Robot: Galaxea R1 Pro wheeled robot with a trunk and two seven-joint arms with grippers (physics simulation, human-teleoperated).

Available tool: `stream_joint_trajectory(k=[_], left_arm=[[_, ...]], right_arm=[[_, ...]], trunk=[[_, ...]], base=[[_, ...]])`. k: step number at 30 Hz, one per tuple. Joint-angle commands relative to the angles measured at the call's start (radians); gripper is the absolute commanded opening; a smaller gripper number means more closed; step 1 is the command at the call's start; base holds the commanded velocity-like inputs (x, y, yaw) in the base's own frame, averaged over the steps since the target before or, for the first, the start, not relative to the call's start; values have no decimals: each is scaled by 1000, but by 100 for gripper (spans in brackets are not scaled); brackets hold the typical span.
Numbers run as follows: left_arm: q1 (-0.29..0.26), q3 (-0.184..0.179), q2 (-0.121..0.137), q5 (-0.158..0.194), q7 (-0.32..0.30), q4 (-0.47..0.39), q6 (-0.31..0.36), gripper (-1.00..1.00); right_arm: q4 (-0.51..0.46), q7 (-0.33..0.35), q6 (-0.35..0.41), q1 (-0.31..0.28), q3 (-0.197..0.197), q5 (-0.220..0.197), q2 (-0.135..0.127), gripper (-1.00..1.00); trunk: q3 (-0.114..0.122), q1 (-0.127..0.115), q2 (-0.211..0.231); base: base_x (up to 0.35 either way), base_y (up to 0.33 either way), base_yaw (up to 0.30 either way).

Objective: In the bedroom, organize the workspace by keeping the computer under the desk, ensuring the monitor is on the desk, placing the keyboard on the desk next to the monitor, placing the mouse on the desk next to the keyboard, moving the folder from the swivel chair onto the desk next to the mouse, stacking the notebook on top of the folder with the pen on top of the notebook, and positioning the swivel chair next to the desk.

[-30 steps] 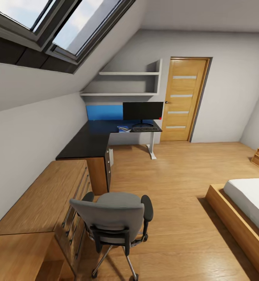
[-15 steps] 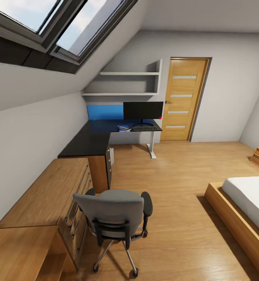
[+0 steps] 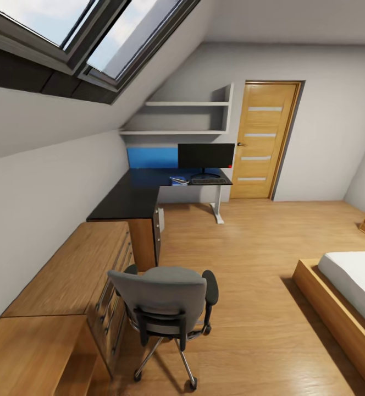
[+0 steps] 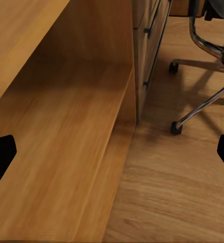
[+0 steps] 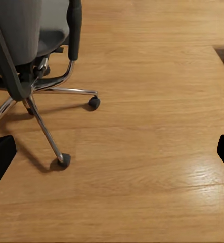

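The swivel chair [image 3: 163, 308], grey seat and back on a chrome star base with casters, stands upright on the wood floor well apart from the glossy black L-shaped worktop [image 3: 128, 197]. At the worktop's far end the black monitor [image 3: 205, 156] stands upright, the keyboard [image 3: 208, 180] lying just before it.

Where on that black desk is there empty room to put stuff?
The desk looks bare along its near stretch, from the wooden dresser up to the corner. The far end is crowded: monitor, keyboard and a small item beside it.
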Motion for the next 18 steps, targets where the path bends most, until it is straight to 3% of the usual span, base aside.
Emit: stream_joint_trajectory(k=[1, 9, 15, 18], left_arm=[[0, -1, 0, -7, 9, -1, -1, 100], [0, 0, -5, -5, 10, -8, -8, 100], [0, 0, -31, -3, 12, -10, -8, 100], [0, 0, -41, -3, 13, -10, -7, 100]], right_arm=[[0, -6, -3, -1, 9, -6, 0, 100], [1, -5, -3, -1, 8, -6, -2, 100], [1, -5, -3, -1, 7, -6, -5, 100], [2, -5, -3, -1, 7, -6, -6, 100]], trunk=[[-2, 1, -2], [-2, 1, -2], [-2, 1, -2], [-11, 12, -23]], base=[[0, 0, 135], [0, 0, 54], [0, 0, 9], [0, 0, 3]])
